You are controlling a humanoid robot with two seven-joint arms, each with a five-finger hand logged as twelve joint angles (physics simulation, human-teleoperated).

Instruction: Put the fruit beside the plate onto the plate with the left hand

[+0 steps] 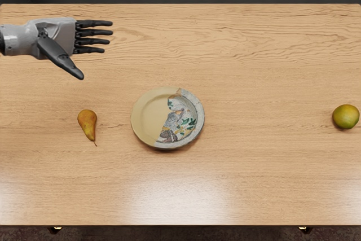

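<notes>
A brownish-yellow pear (87, 123) lies on the wooden table just left of the plate, stem toward me. The plate (148, 115) is round and cream-coloured with a painted pattern on its right half; nothing lies on it. My left hand (84, 40) comes in from the left edge, well behind and slightly left of the pear, hovering with fingers stretched out flat and thumb pointing down-right. It is open and holds nothing. A green-yellow round fruit (345, 116) sits far off at the right edge.
The wooden table (254, 55) fills the view; its far edge runs along the top and its near edge along the bottom. The right arm does not show.
</notes>
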